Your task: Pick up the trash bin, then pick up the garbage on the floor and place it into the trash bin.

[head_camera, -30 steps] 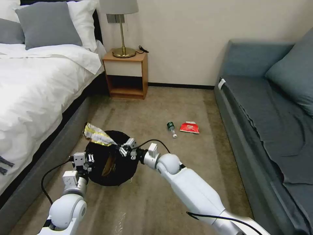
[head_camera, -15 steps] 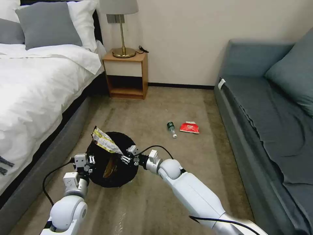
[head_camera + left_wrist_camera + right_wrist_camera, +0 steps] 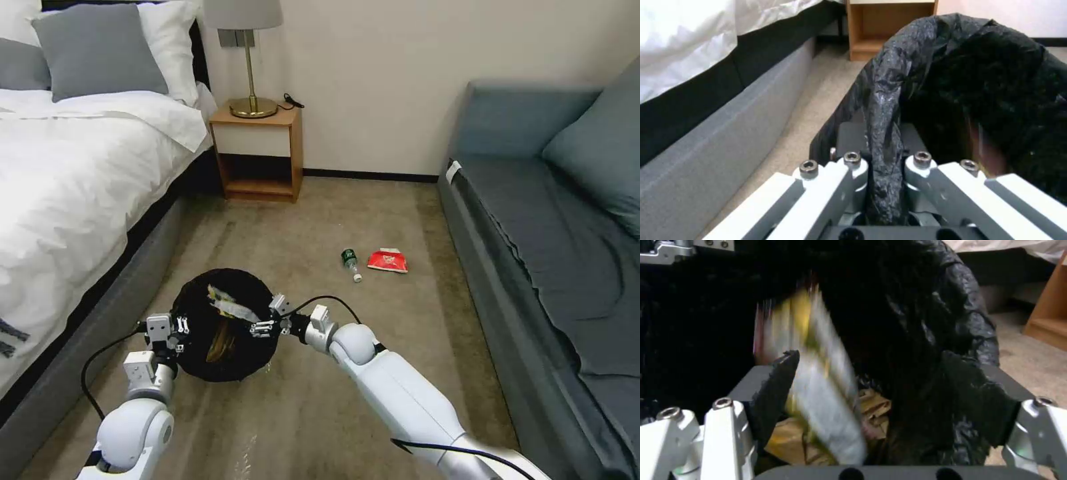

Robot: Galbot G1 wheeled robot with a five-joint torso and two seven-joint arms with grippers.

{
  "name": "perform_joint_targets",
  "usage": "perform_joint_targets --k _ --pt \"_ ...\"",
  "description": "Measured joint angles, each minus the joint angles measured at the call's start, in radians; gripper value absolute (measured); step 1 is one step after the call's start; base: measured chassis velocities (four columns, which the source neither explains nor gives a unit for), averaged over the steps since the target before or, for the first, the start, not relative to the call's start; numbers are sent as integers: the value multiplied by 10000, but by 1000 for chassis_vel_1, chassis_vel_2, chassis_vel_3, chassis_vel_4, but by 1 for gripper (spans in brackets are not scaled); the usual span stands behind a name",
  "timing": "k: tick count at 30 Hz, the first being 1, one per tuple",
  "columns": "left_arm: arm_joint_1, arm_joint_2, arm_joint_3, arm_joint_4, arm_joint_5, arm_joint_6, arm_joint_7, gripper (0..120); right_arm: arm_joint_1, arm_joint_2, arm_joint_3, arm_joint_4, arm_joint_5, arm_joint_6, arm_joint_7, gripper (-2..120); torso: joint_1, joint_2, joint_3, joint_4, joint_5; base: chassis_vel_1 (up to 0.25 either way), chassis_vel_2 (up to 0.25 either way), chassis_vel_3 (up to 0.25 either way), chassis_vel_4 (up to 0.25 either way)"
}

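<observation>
Down goes the wrapper [image 3: 230, 307], out of the right tool [image 3: 269, 318] since a second ago and into the bin [image 3: 223, 325], over the brown bag [image 3: 786, 440]. Right tool's released, spread wide above the rim. Left tool [image 3: 175, 331] clenched on the bin's liner. Bottle [image 3: 351, 263] and red packet [image 3: 388, 261] lie on the floor.

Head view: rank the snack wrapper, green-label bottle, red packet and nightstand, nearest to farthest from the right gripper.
From the right gripper:
1. Snack wrapper, beside it inside the trash bin.
2. Bottle, on the carpet ahead.
3. Red packet, just beyond the bottle.
4. Nightstand, at the wall.
</observation>
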Motion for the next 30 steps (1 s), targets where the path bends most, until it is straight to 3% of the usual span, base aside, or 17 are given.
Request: perform_joint_targets --k 5,7,11,14,30 --pt "2 0 -2 37 -1 -22 8 4 -119 -7 83 84 -17 72 -64 91 0 -1 0 0 0 0 0 0 0" --pt "0 4 -27 76 0 -61 20 4 -154 47 150 -17 -89 643 155 99 0 -1 0 0 0 0 0 0 0" --pt "-18 12 -68 163 52 -150 28 4 -158 172 236 -174 -152 991 799 100 0 -1 1 0 0 0 0 0 0" --pt "0 44 -99 242 62 -238 30 4 -100 499 634 -493 -139 998 1829 100 0 -1 0 1 0 0 0 0 0" --pt "-85 226 -199 299 -93 -269 35 4 248 172 1756 -1581 -277 910 3544 100 0 -3 0 0 0 0 0 0 0"
